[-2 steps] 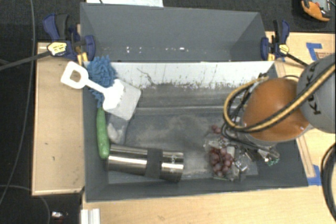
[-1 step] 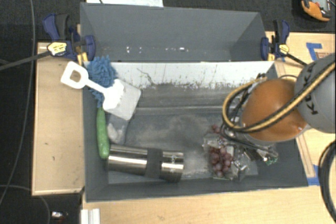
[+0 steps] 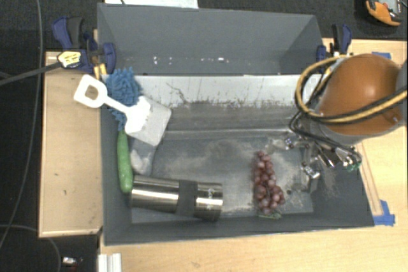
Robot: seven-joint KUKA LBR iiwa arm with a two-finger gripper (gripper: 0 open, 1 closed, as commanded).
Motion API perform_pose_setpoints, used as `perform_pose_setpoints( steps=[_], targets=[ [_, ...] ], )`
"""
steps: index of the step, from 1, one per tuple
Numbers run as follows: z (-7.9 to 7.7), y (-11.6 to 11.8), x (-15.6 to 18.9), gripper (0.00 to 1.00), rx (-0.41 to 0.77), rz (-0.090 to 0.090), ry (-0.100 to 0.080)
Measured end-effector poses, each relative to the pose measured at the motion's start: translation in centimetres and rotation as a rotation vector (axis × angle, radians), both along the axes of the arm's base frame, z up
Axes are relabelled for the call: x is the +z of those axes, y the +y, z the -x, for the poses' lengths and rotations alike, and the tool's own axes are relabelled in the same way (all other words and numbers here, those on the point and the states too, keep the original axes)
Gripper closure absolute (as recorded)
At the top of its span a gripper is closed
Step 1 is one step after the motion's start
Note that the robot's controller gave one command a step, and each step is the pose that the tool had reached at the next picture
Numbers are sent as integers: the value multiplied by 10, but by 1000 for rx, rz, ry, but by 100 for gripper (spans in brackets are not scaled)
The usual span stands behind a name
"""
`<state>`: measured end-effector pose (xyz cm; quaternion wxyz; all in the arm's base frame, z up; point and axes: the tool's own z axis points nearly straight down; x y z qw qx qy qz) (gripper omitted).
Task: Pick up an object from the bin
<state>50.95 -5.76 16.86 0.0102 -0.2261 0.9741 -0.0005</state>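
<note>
My gripper [image 3: 311,174] hangs low over the right part of the bin floor, under the arm's orange dome. Just to its left lies a bunch of dark purple-red grapes [image 3: 266,185], stretched from the middle of the bin toward the front wall. The gripper is beside the grapes and nothing shows in its grasp.
A steel cylinder with a black band [image 3: 177,197] lies along the front wall at the left. A green cucumber-like stick [image 3: 123,164] lies by the left wall. A white-handled scoop [image 3: 131,111] and a blue fluffy duster [image 3: 122,87] rest in the back left corner.
</note>
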Motion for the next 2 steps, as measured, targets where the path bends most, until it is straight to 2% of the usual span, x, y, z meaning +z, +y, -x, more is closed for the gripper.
perform_pose_setpoints(
  steps=[1, 2],
  targets=[
    [3, 1, -3, 0, 14, -1, 8],
    [9, 10, -13, 0, 239, 2, 4]
  ],
)
